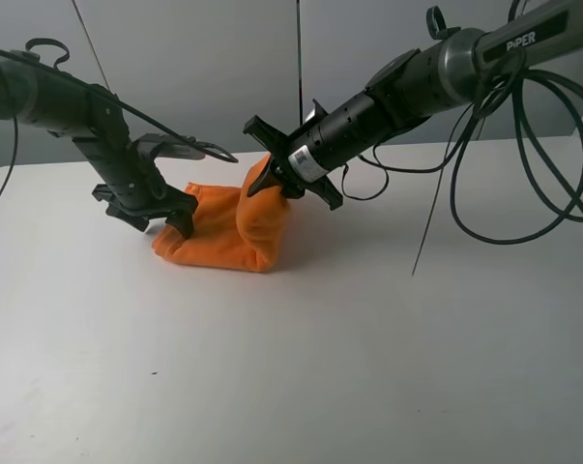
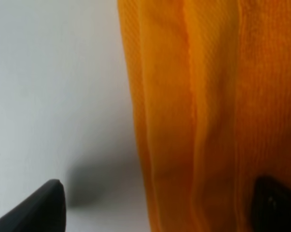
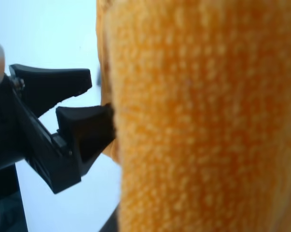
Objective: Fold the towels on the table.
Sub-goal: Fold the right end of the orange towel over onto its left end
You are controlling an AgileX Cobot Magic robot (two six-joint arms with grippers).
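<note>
Orange towel (image 1: 223, 237) is bunched in a heap on the white surface (image 1: 349, 367), far-centre and slightly left. Right end effector (image 1: 270, 184) is clamped on the heap's right part, which is raised in a hump above the rest. Left end effector (image 1: 167, 222) is low at the towel's left edge, fingers (image 2: 39, 210) spread wide, one over bare surface, the other on cloth, holding nothing.

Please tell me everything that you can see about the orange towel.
The orange towel is a soft, fuzzy cloth, bunched in folds on the white table. Its right part rises in a hump to the right gripper, which pinches it. The left gripper stands at its left end, fingers apart, one over the cloth. No label shows.
</note>
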